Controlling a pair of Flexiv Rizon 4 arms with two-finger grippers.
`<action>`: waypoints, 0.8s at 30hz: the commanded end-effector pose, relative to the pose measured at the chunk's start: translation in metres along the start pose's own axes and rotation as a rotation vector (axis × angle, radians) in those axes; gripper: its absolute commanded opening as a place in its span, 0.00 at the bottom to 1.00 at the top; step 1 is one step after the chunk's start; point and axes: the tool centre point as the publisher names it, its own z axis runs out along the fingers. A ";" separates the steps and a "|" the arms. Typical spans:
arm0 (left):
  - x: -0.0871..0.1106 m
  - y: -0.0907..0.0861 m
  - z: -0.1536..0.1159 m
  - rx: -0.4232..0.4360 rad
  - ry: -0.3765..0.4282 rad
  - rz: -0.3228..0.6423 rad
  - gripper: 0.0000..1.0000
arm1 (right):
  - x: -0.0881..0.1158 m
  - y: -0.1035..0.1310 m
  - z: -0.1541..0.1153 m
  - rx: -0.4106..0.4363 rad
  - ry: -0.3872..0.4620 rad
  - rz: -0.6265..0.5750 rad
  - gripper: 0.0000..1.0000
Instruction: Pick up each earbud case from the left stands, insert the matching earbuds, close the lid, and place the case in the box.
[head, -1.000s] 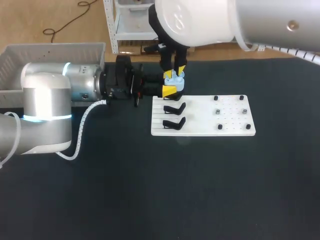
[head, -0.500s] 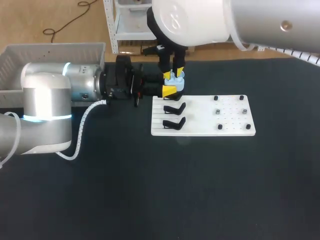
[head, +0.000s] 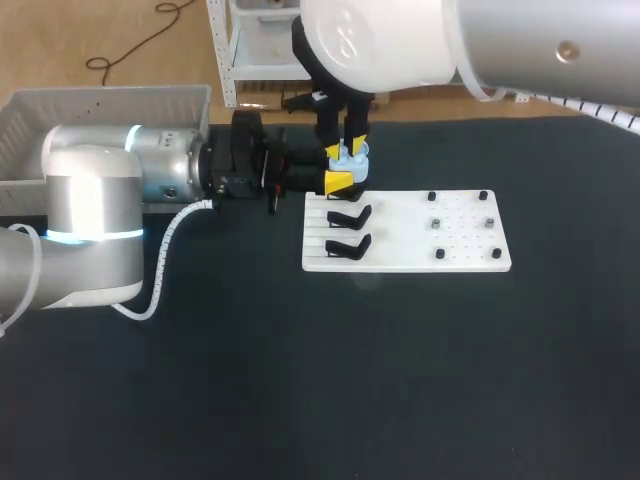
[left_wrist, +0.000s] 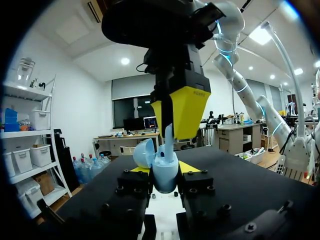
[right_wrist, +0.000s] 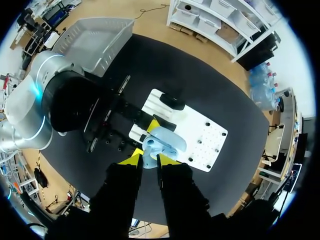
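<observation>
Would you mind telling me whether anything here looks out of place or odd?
Nothing stands out. The earbud case, its lid open, is gripped by the left tool; the right tool holds an earbud at it; the white board lies flat with two empty stands.

— Was it bright?
— Evenly so, lit from overhead. The dark counter looked matte and flat.
— Any glare?
— The right arm shone near white, and so did the white board. The left arm carried a soft sheen and a glowing cyan ring.
— Shadows?
— Lost against the dark counter; I could not make them out.
</observation>
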 end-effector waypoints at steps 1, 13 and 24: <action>0.000 0.000 0.000 -0.001 0.001 0.000 0.00 | 0.001 0.000 0.001 -0.002 0.000 0.000 0.00; 0.000 0.000 0.000 -0.001 0.001 0.000 0.00 | 0.001 -0.002 0.005 -0.007 0.008 -0.001 0.00; 0.000 0.000 0.000 -0.001 0.001 0.000 0.00 | -0.004 -0.001 0.004 -0.016 0.009 -0.018 0.00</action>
